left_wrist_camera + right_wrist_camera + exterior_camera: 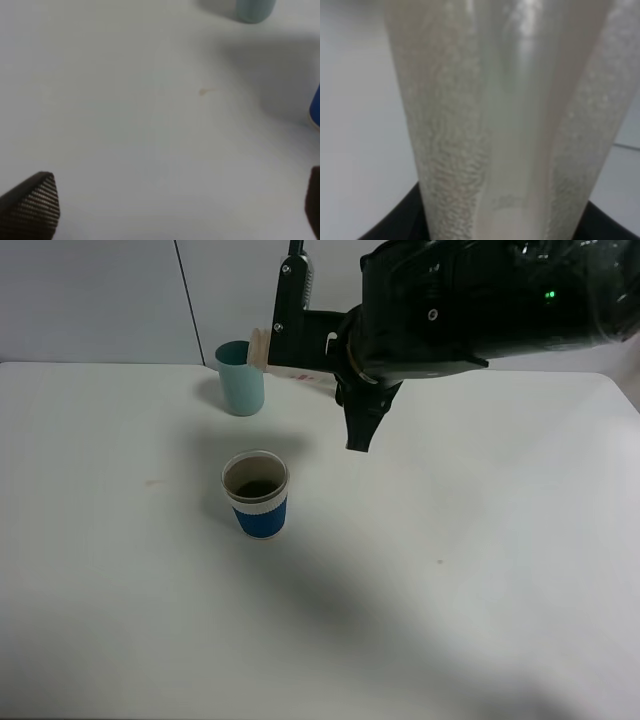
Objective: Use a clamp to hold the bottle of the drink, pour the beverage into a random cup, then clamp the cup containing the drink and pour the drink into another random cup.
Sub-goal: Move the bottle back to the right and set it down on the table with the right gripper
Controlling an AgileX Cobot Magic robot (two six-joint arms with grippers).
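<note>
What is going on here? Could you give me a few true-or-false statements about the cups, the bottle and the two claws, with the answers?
1. The blue cup has dark drink in it. True.
2. The teal cup lies on its side. False: it stands upright on the table.
3. The right gripper holds the bottle in the air. True.
4. The left gripper is clamped on the blue cup. False: it is open and holds nothing.

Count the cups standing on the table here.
2. The blue cup sits near the table's middle with dark liquid inside; the teal tumbler stands farther back, near the far edge. The arm overhead could hide another.
</note>
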